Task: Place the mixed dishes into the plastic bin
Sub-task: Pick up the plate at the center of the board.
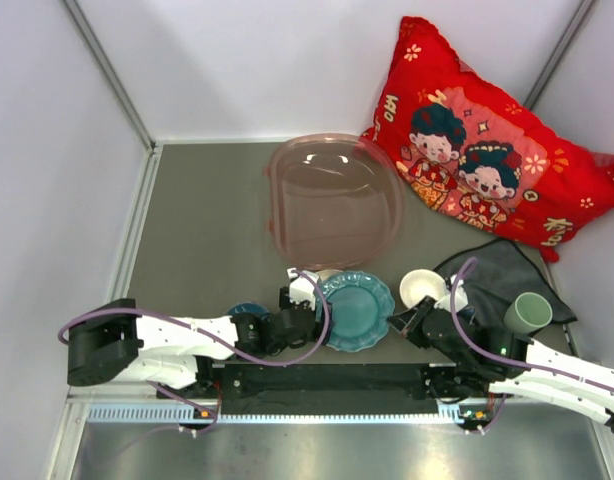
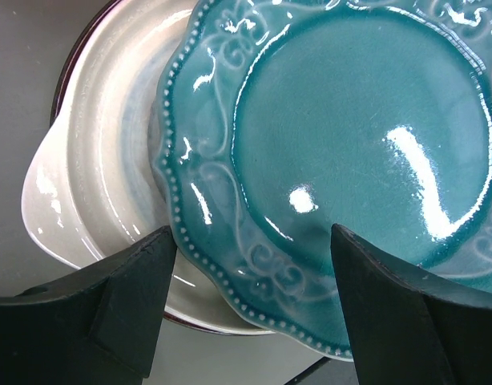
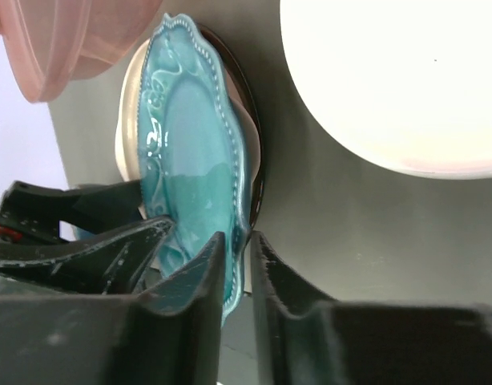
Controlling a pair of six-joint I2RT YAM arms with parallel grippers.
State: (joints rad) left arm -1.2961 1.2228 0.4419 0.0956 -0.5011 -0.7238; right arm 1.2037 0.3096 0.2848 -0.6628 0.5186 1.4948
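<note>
Grey table (image 1: pixel 207 230), teal plate (image 1: pixel 355 312) near bin (image 1: pixel 271 200)

The scalloped plate (image 1: pixel 355 312) overlaps handled plate (image 2: pixel 94 184) — bin (image 1: pixel 332 205) behind.

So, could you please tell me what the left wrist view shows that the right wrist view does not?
Only the left wrist: the teal plate face-on, and the handle of the white handled plate. Only the right wrist: the right gripper at the teal plate's rim, the cream-white bowl and the plastic bin. Both: the teal plate overlapping the white handled plate.
</note>
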